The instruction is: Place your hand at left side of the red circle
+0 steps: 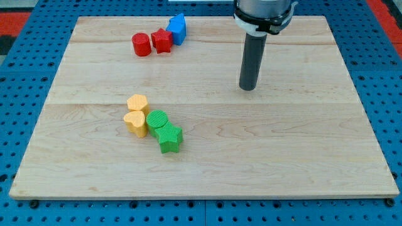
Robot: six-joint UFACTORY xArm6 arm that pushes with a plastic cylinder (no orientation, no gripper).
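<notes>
The red circle (142,45) sits near the table's (301,157) top edge, toward its top-left corner, at the left end of a short row. Touching it on the view's right is a red star-shaped block (162,40), and just beyond that a blue block (178,28), its shape hard to make out.

The arm has no fingers to open or close; it ends in a dark rod holding nothing. Its tip (249,88) rests on bare wood right of the table's middle and nearer the top edge, well apart from every block.

The relation that matters: the red circle lies toward the view's left and a little toward the top from the tip, and the goal spot is on the circle's far side. A straight run would likely meet the red star or the circle first, so the tip probably needs to pass below the row, then come up beside the circle's left.

Nearer the table's middle-left, two yellow blocks (136,113), a green cylinder (157,120) and a green star (169,139) cluster together, below any likely route.
</notes>
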